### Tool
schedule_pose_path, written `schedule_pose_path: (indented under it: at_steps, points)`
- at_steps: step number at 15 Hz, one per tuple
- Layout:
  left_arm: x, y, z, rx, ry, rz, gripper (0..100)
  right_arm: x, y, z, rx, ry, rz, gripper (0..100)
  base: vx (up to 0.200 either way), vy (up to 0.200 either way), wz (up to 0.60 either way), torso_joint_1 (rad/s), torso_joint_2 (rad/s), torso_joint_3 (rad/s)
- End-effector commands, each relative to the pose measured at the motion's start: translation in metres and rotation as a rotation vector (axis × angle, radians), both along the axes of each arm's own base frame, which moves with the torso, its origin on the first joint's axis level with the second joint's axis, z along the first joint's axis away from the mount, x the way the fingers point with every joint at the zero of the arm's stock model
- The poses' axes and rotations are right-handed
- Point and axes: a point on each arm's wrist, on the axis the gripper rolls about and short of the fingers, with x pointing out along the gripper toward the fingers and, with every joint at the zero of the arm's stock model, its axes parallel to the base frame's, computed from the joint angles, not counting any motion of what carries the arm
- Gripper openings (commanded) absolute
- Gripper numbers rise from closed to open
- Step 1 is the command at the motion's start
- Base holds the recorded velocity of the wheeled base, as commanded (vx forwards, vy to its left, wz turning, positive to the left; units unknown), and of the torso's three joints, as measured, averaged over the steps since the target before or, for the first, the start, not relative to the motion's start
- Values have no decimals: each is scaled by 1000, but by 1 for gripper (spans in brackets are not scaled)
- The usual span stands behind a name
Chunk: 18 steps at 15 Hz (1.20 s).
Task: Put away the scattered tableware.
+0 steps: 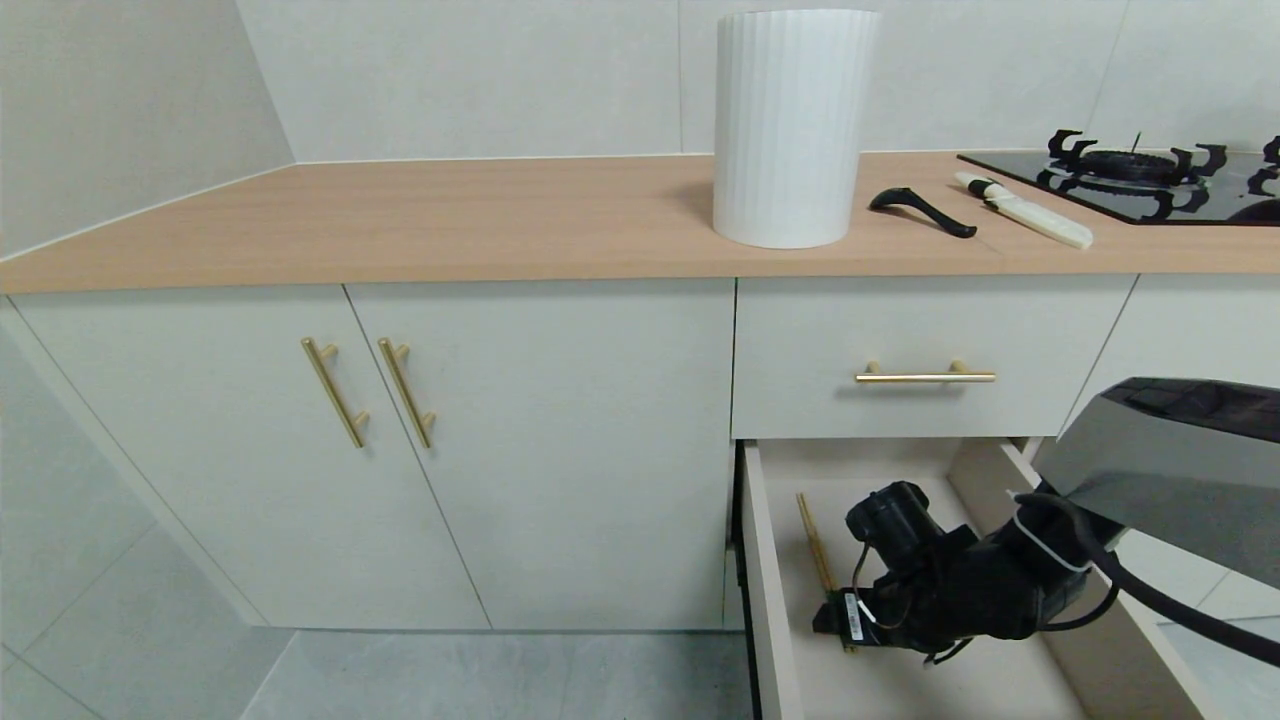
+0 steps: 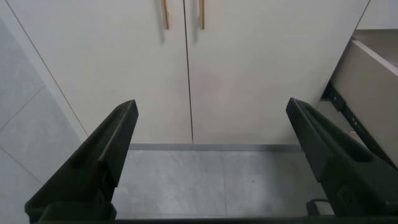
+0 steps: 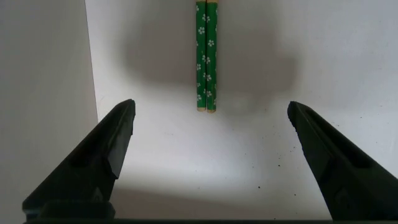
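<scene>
While the right tool (image 3: 209,106) hangs inside the pulled-out drawer (image 1: 765,560), its fingers (image 3: 109,155) stand wide apart with nothing between them but the drawer floor. A pair of chopsticks (image 3: 206,56) lies flat on that floor, the two sticks side by side and touching. Their green flowered ends point toward the tool and lie clear of both fingers. From the head view the chopsticks run front to back near the drawer's left wall, partly hidden by the arm.

Low in front of the cabinet doors (image 2: 249,68), the left tool (image 2: 211,109) is also spread open and holds nothing, with grey floor (image 2: 211,180) beneath it.

On the table (image 1: 450,215) stands a white ribbed canister (image 1: 790,125). Just to its right lie a black utensil (image 1: 920,210), perhaps a peeler, and a white knife (image 1: 1025,210), near each other but apart. A black hob (image 1: 1130,180) is set into the table's far right.
</scene>
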Motion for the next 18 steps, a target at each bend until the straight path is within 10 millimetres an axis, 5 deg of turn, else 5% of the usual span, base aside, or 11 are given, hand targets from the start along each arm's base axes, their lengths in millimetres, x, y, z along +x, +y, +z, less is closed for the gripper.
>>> schedule_pose_path:
  at_steps: [1, 5, 10, 18]
  points:
    - [0, 0, 0, 0, 0, 1, 100, -2, -1, 8, -5, -24, -8, 100, 0, 0, 0, 0, 0, 0]
    - [0, 0, 0, 0, 0, 1, 100, -7, -4, 33, -34, -109, -42, 100, 0, 0, 0, 0, 0, 0]
    - [0, 0, 0, 0, 0, 1, 100, -26, -20, 89, -1, -239, -19, 100, 0, 0, 0, 0, 0, 0]
    - [0, 0, 0, 0, 0, 1, 100, -34, -64, 153, 7, -445, -82, 100, 0, 0, 0, 0, 0, 0]
